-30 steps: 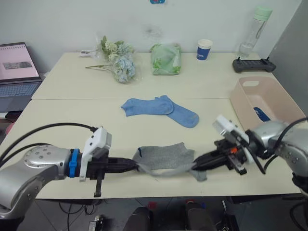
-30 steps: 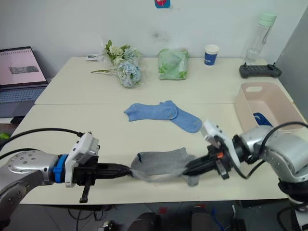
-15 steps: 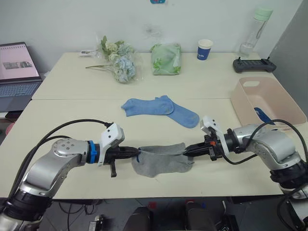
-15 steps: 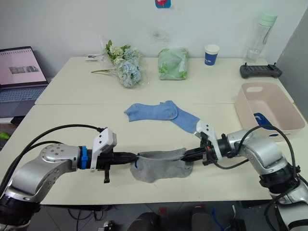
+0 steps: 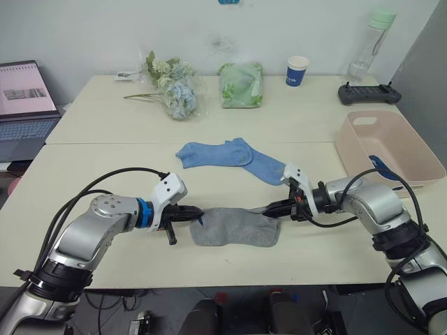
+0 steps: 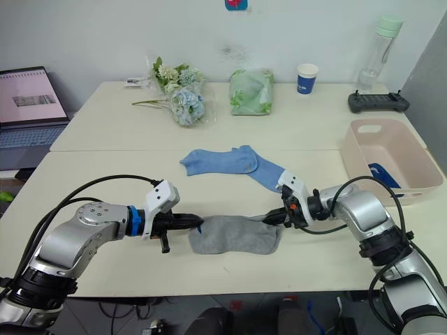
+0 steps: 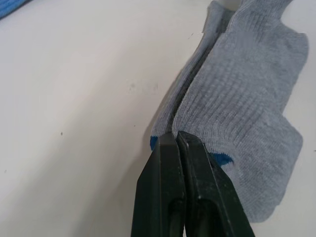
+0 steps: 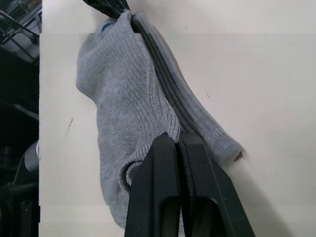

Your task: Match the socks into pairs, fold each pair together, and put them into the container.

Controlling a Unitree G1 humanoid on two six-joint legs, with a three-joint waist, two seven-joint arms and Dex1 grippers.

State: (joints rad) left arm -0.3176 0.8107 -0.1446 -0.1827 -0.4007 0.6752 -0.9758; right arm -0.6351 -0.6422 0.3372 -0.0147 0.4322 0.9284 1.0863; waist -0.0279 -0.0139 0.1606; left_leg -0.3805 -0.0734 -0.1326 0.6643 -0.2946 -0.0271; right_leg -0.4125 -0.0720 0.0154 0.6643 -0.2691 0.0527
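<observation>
2 pale cream tables [image 5: 105, 132] are standing pushed together, a seam running between them, against a plain white wall [image 5: 91, 31]. A grey panel [image 5: 426, 66] is rising at the right edge. Soft, even light is falling across the tabletops — no hard shadows. An open laptop [image 5: 24, 105] is sitting on a lower surface at the left.

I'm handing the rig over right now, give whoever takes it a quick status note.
Left tool: shut on one end of the grey socks.
Right tool: shut on their other end.
The grey socks lie stacked on the table near its front edge.
The light blue socks lie overlapping mid-table, untouched.
Pink container at the right holds something dark blue, probably the navy pair.
Left: fold and bin the grey socks, then the light blue socks.
</observation>
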